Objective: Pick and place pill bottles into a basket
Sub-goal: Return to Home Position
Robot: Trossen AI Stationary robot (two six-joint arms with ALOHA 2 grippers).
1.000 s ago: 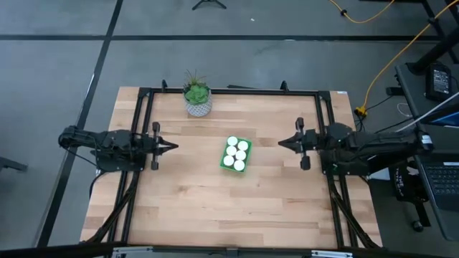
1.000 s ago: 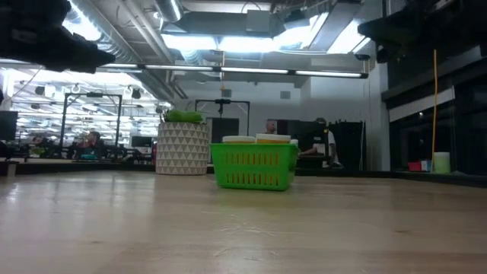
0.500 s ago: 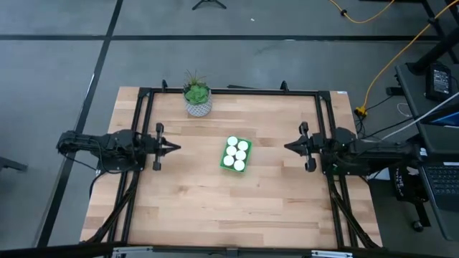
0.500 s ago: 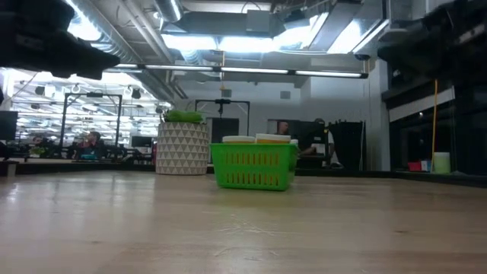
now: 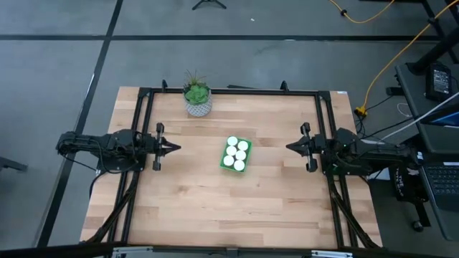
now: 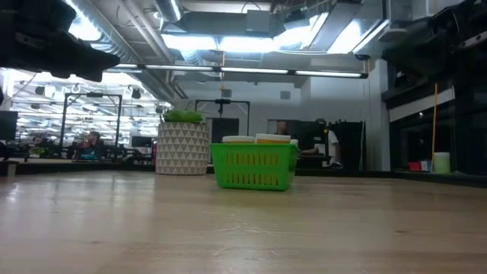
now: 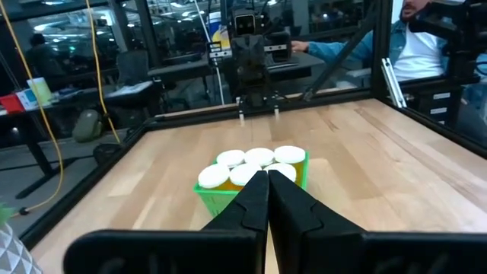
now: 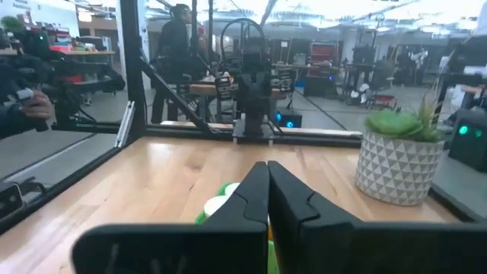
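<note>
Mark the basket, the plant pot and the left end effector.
basket [image 6: 253, 169]: low view, on its front wall.
plant pot [image 6: 183, 148]: low view, on its patterned side.
left end effector [image 5: 178, 148]: high view, at the shut fingertips.

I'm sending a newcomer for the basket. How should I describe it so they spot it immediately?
On the wooden table, look midway between the left gripper and right gripper. The basket is the small green tray of white-capped pill bottles; the white patterned pot holds a plant.
</note>
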